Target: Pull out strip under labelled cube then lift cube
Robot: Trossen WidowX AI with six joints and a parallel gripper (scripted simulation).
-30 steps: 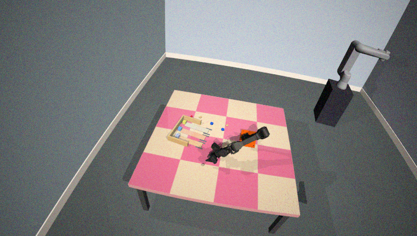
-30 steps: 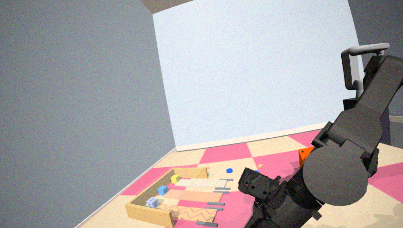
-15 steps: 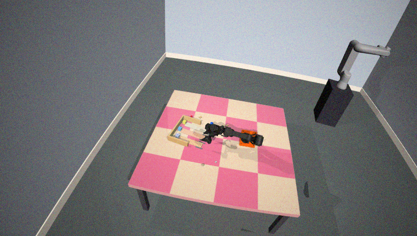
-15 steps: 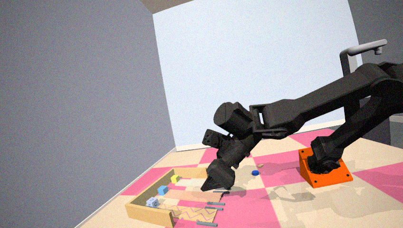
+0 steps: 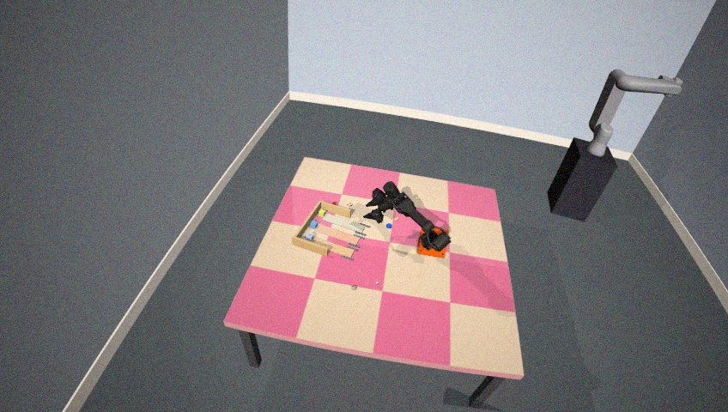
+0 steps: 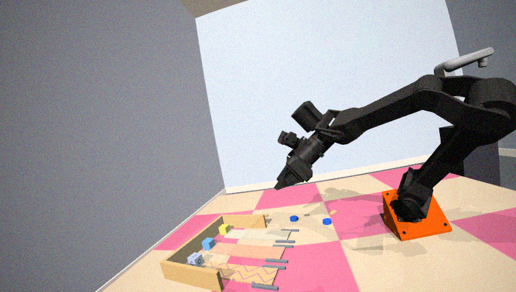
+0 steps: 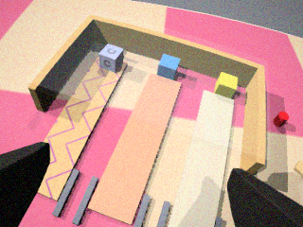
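The labelled cube (image 5: 310, 236) (image 6: 195, 258) (image 7: 111, 58) is pale blue-grey with a letter C on its faces. It sits at the far end of the orange strip with purple zigzags (image 5: 342, 251) (image 6: 249, 274) (image 7: 78, 128). A plain salmon strip (image 5: 336, 234) (image 6: 249, 250) (image 7: 137, 147) lies in the middle, with a blue cube (image 5: 313, 224) (image 6: 208, 243) (image 7: 169, 66) at its far end. A pale strip (image 6: 253, 234) (image 7: 208, 137) lies beyond, with a yellow cube (image 5: 321, 213) (image 6: 224, 229) (image 7: 226, 85) at its far end. My gripper (image 5: 366, 210) (image 6: 276, 188) (image 7: 140, 165) is open and empty, high above the strips' near side.
A three-sided wooden wall (image 6: 191, 277) (image 7: 256, 118) surrounds the cubes, open toward my base. Thin grey bars (image 6: 277, 260) (image 7: 85, 200) flank the strips' near ends. A red cylinder (image 7: 281, 118) lies outside the wall. Blue discs (image 6: 293, 218) (image 6: 327, 221) lie nearer my base.
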